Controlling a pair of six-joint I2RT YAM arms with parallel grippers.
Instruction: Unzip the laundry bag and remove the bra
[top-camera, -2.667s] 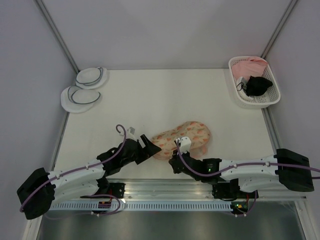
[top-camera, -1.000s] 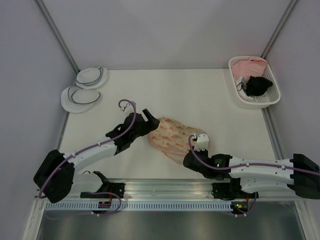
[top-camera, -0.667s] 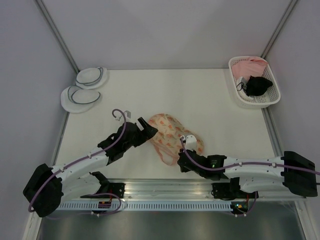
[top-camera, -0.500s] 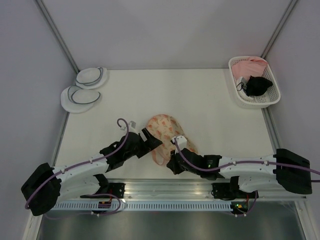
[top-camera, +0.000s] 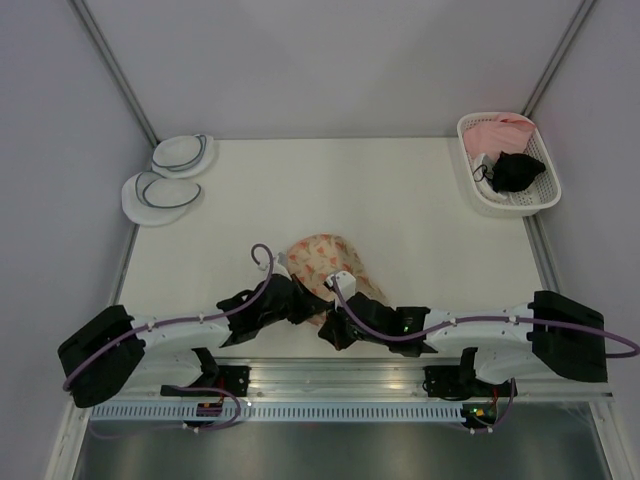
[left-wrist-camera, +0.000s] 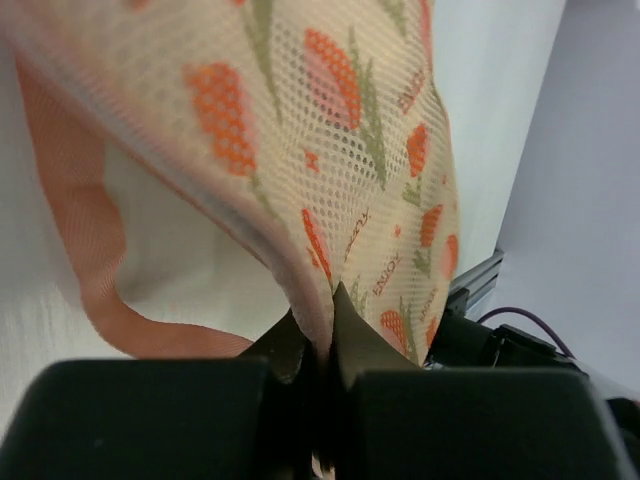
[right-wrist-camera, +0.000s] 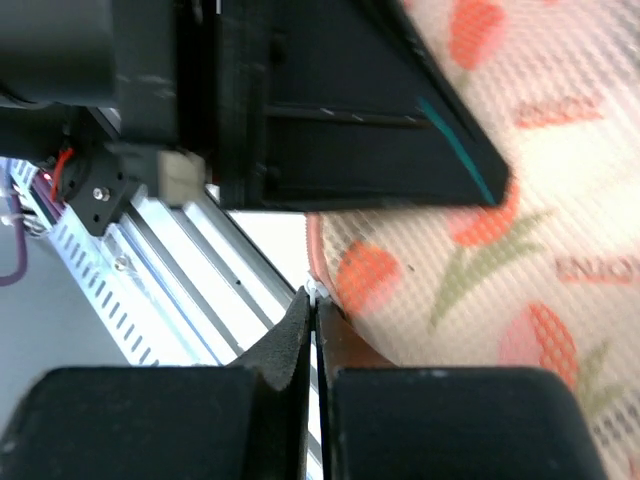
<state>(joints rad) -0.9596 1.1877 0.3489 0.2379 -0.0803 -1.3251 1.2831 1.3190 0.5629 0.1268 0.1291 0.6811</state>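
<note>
Near the front edge of the table (top-camera: 420, 210), mid-span, the laundry bag (top-camera: 322, 256) lay bunched between both arms, floral mesh up. The left gripper (left-wrist-camera: 322, 342) was clamped on the bag's mesh edge (pink strap (left-wrist-camera: 85, 285) looped loose beside it). The right gripper (right-wrist-camera: 312, 305) was pinched tight on the bag's pink trim (right-wrist-camera: 316, 245).

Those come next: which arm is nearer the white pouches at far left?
Left. The left arm lies toward the near edge, right of the white pouches; the right arm is farther right.
</note>
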